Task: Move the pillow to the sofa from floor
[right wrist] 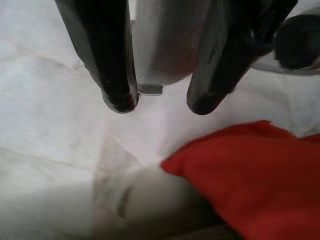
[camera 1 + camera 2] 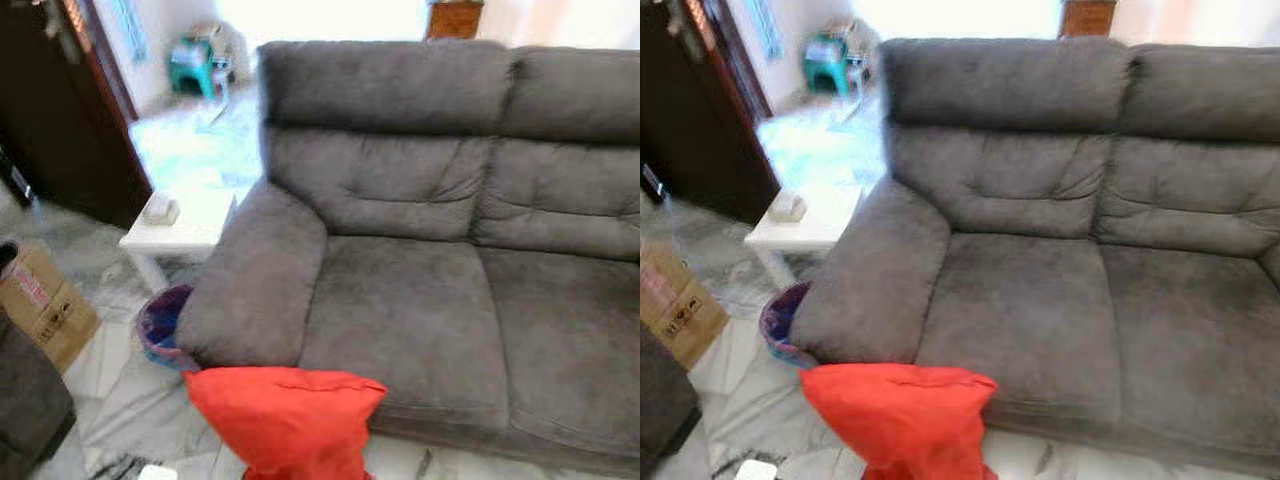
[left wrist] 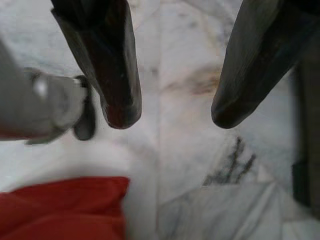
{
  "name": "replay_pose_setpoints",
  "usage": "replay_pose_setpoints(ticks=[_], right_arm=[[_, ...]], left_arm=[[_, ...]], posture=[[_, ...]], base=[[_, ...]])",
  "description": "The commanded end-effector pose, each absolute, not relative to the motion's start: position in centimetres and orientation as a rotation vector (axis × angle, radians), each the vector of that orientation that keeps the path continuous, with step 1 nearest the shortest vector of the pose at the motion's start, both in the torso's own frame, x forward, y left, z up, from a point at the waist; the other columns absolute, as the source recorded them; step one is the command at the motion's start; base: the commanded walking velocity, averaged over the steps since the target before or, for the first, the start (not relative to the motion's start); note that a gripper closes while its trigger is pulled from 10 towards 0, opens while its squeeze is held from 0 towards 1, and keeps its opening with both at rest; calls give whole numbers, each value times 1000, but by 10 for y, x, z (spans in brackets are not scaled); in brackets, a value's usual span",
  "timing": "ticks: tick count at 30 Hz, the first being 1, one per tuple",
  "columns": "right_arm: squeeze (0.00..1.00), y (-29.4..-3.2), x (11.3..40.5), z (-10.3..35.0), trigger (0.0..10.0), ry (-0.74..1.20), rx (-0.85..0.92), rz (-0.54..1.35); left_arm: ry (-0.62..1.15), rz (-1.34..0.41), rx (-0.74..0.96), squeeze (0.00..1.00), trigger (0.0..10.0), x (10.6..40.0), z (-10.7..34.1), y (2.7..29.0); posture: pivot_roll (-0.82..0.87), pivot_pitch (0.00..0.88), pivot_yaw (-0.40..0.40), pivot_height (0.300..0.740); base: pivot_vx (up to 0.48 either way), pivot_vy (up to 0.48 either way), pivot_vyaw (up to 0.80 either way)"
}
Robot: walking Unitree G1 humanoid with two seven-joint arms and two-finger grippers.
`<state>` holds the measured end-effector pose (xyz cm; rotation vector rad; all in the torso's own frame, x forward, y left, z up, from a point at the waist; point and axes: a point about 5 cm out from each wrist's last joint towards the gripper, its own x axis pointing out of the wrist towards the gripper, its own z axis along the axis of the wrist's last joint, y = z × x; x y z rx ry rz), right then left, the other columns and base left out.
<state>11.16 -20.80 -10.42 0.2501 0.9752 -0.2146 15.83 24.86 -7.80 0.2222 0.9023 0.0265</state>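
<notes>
While the one red fabric pillow [image 2: 285,420] sits low in front of the grey suede-like two-seat sofa [image 2: 440,270], just below the front of its left armrest, the task reads as not done: nothing red lies on either seat cushion. Can't tell from the head views whether the pillow rests on the white marble floor [image 3: 190,165] or is held up off it; its lower edge is cut off. Left gripper [image 3: 167,112]: two black fingers spread wide with bare floor between them, gripping nothing; a corner of red fabric lies off to one side, clear of the tips. Right gripper [image 1: 160,102]: fingers parted a moderate gap, nothing between the tips, red fabric just past them but no contact that I can confirm. My read: pillow not secured, so the grasp, the lift and the placement on a seat cushion are all left. Count: one pillow, one sofa with two seat cushions and two back cushions, two grippers. Further out to the sofa's left: one small white side table [image 2: 175,232] with one small pale object on top, too blurred to identify; one round purple-lined bin [image 2: 160,325] tucked against the armrest; one brown cardboard box [image 2: 45,305] on the floor; one dark wooden door [image 2: 70,110]; one teal plastic stool [image 2: 190,65] in the far room.
</notes>
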Motion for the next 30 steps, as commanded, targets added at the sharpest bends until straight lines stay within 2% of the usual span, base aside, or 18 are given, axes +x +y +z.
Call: replay_pose_setpoints(ticks=[1,8,11,30], right_arm=[[0,-214,104,-105,10000,994,237,-233],[0,-214,104,-106,10000,1000,234,-231],[0,-214,103,-106,10000,1003,225,-228],[0,-214,107,-104,10000,982,221,-222]], left_arm=[[906,11,211,0,10000,154,-80,246],[901,8,208,0,10000,154,-79,247],[896,7,206,0,10000,154,-79,248],[930,16,205,0,10000,151,-82,245]], posture=[[158,63,63,740],[159,64,62,740],[160,63,61,740],[161,66,63,740]], base=[[0,0,0],[0,0,0],[0,0,463],[0,0,800]])
